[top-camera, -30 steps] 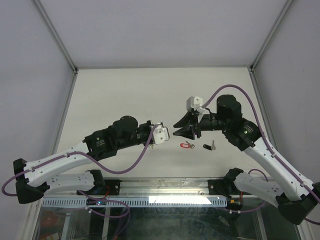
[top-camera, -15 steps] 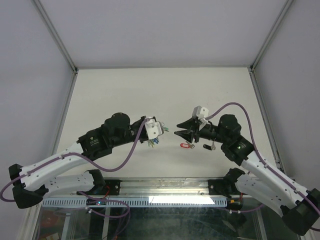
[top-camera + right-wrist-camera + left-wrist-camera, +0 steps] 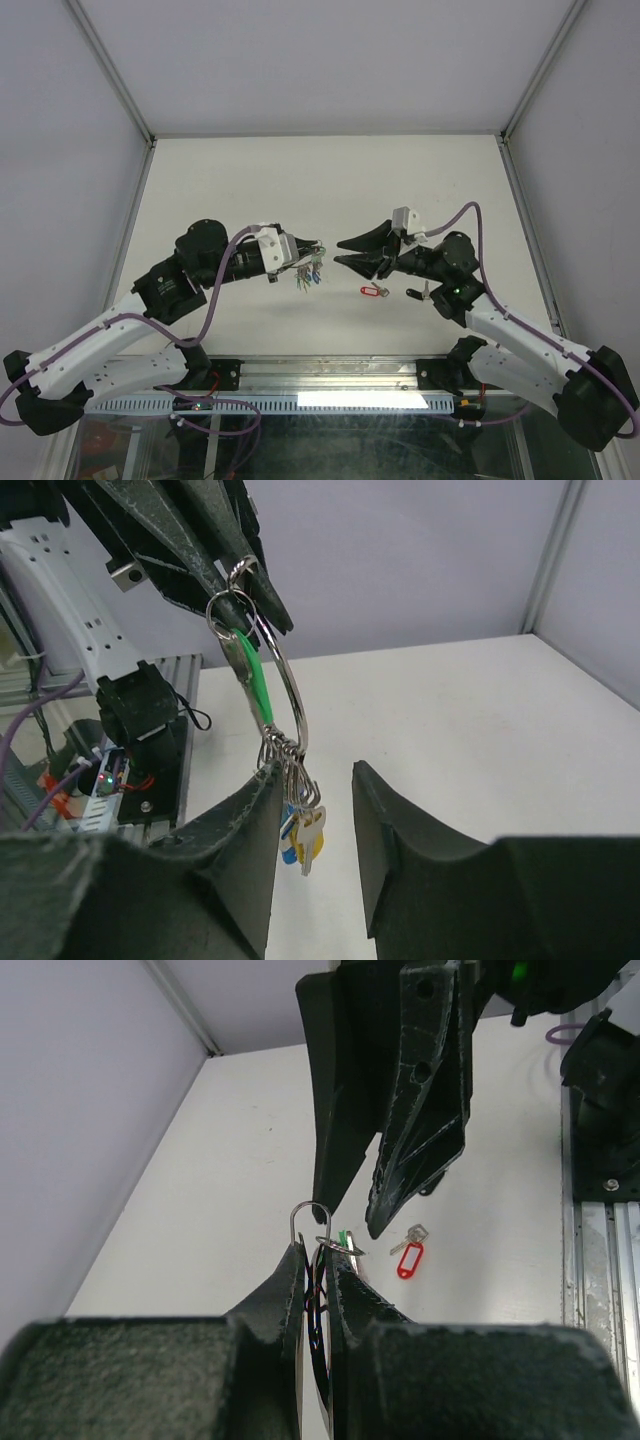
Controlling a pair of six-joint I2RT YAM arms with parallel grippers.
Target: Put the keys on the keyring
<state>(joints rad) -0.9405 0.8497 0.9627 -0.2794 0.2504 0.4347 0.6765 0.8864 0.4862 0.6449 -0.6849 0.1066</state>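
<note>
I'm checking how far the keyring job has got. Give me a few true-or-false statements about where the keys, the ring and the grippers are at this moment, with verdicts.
1. The left gripper is shut on the thin silver wire keyring. True.
2. The right gripper holds the silver key with the red oval tag. False: that key lies on the white table, and the right gripper is open and empty.
3. The silver key with the black tag lies on the table beside the red-tagged one. True.
4. The keyring rests on the table. False: it hangs in the air from the left gripper.
</note>
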